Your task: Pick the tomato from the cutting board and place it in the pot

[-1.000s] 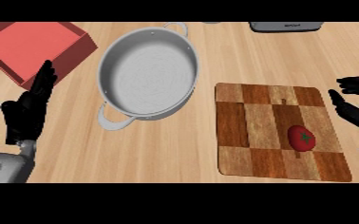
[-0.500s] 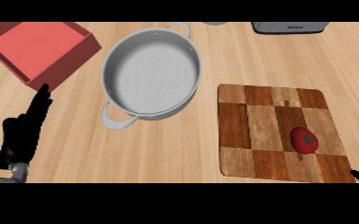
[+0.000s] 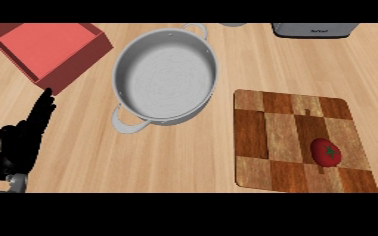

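The left hand (image 3: 22,141) shows at the view's lower left edge, at about 8 o'clock from the middle of the table (image 3: 184,165). It is open wide. Its black fingers (image 3: 43,106) are straight and close together, point toward 1 o'clock, and hold nothing. A bit of the grey forearm (image 3: 16,182) shows beneath it at 6 o'clock. The fingertips end just under the near corner of a red box (image 3: 55,47), which lies at 12 o'clock from the hand; whether they touch it cannot be told.

At 2 o'clock from the hand stands the pot (image 3: 164,75), round and grey, with its bare bottom in plain sight. One handle (image 3: 127,125) points toward 7 o'clock and is the part of the pot nearest the hand, yet apart from it. The other handle (image 3: 196,28) points toward 1 o'clock.

The cutting board (image 3: 280,130), a chequer of light and dark wood, lies flat on the table at 4 o'clock from the pot, just beside it but not touching. The tomato (image 3: 325,151) sits on the board at about 4 o'clock from the board's middle, near its right edge, red with a small green stem on top. It is well apart from the pot and farther yet from the hand, straight across at 3 o'clock.

At the table's far edge, at 12 o'clock from the board, stands a grey appliance (image 3: 314,29), cut off by the view's top.
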You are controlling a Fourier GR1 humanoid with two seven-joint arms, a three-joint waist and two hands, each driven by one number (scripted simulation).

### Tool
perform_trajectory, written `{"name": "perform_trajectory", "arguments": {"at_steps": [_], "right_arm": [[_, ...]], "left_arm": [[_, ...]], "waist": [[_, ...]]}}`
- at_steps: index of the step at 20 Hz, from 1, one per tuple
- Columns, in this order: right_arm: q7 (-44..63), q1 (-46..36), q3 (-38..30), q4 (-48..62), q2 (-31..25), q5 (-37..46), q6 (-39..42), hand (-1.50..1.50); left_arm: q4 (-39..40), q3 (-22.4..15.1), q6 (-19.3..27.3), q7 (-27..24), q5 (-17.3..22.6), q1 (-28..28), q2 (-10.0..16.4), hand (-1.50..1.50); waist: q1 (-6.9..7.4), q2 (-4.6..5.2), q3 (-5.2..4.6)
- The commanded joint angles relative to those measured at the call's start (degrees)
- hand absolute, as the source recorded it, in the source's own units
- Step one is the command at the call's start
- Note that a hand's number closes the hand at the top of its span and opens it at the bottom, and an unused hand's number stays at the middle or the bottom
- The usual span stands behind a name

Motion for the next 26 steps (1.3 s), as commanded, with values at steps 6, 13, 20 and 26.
{"name": "perform_trajectory", "arguments": {"at_steps": [6, 13, 20, 26], "right_arm": [[24.6, -10.5, 9.2, -0.1, -12.0, -1.9, 19.4, -1.5], [37.5, -24.0, 18.1, 3.1, -6.8, -4.1, 27.6, -1.5], [42.2, -31.1, 20.3, 8.2, -0.3, 0.4, 32.2, -1.5], [38.5, -32.2, 19.2, 14.9, 3.8, 7.5, 34.8, -1.5]], "left_arm": [[0.0, -0.6, -0.8, 0.5, -1.0, -2.0, -1.3, 0.0], [-1.1, 0.3, -0.6, 3.4, -2.9, -2.3, -1.9, 0.0], [-1.8, 2.3, -2.1, 4.2, -4.6, -1.3, -4.4, 0.0], [-1.8, 5.1, -4.6, 1.1, -7.3, 2.1, -6.2, 0.0]], "waist": [[1.92, 0.5, -0.03], [0.88, 0.16, 0.07], [0.02, 0.02, 0.08], [-0.09, 0.02, 0.09]]}}
